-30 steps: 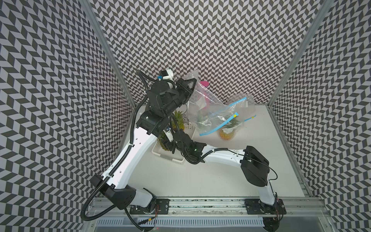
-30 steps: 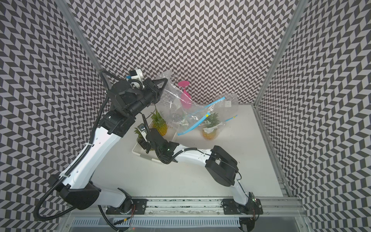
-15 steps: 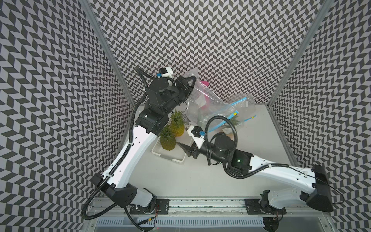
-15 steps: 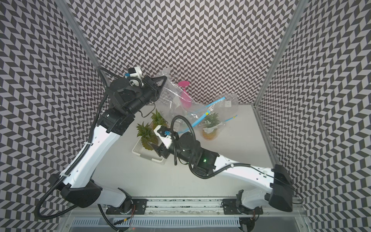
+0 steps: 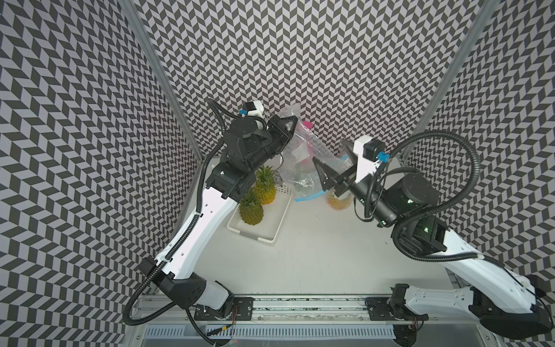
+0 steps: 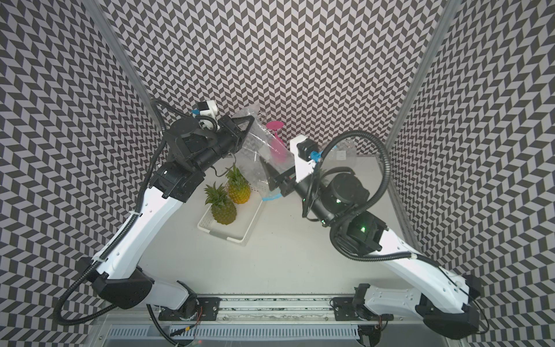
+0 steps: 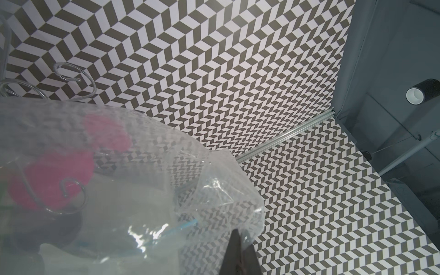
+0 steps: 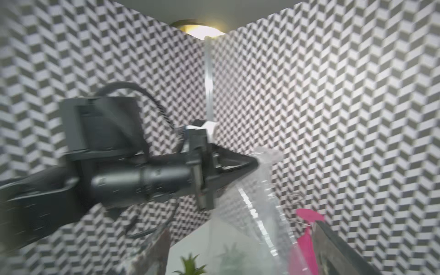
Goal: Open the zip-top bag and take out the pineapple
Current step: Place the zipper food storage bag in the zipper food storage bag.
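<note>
Left fingers (image 5: 289, 126) are pinched tight on a top corner of the zip-top bag (image 5: 297, 175), which hangs from them down past the rim of the white tray (image 5: 277, 223). The right fingers (image 5: 323, 172) are spread wide with nothing between them, just beside the crumpled plastic. The bagged pineapple (image 5: 338, 203) sits on the bench (image 5: 315, 255), wrapped in clear film and half hidden under the right wrist. Honestly can't tell if that film is the same bag the left side holds.

What worries me: it's all one see-through tangle, so the right side could easily close on both walls at once, or on the wrong layer, and the blue zip strip (image 5: 309, 196) never parts. Thin film can also slide out of a corner pinch if it gets yanked. And the hanging plastic brushes near the two loose pineapples (image 5: 251, 210) in the tray, so a hard tug might tip one.

Pose-wise, the left arm reaches up and back, wrist high near the rear wall. The right arm is bent at the elbow, forearm raised off the bench and aimed at the bag. Its wrist view is blurry.
</note>
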